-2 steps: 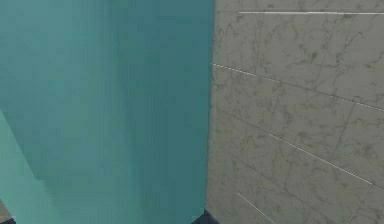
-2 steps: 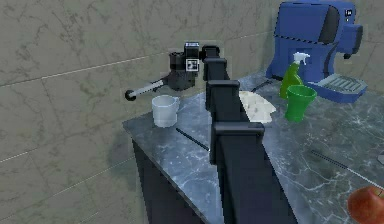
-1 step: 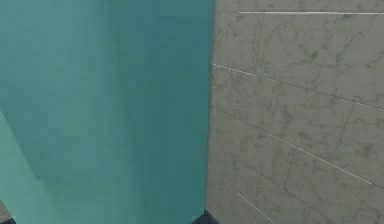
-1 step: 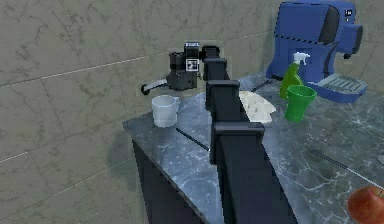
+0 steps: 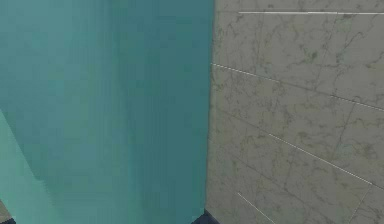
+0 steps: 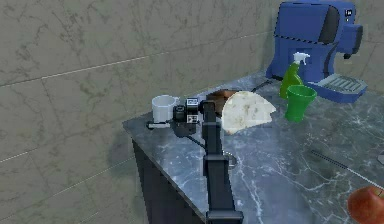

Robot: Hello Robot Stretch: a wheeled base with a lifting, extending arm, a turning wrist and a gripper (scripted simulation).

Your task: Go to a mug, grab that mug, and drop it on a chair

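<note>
A white mug (image 6: 163,104) stands near the far left corner of the grey marble countertop (image 6: 270,165) in the arm side view. The dark arm (image 6: 213,160) rises from the bottom edge to two white marked squares (image 6: 186,113). Left of the squares the gripper (image 6: 160,124) reaches toward the mug's base. The mug rests on the counter right at the gripper's far end, so I cannot tell whether the gripper holds anything.
On the counter to the right lie a pale flat bread (image 6: 246,110), a green cup (image 6: 300,102), a green spray bottle (image 6: 292,76), a blue coffee machine (image 6: 316,40) and a red fruit (image 6: 366,205). The forward view faces a teal panel (image 5: 100,100) and a marbled tile wall (image 5: 300,100).
</note>
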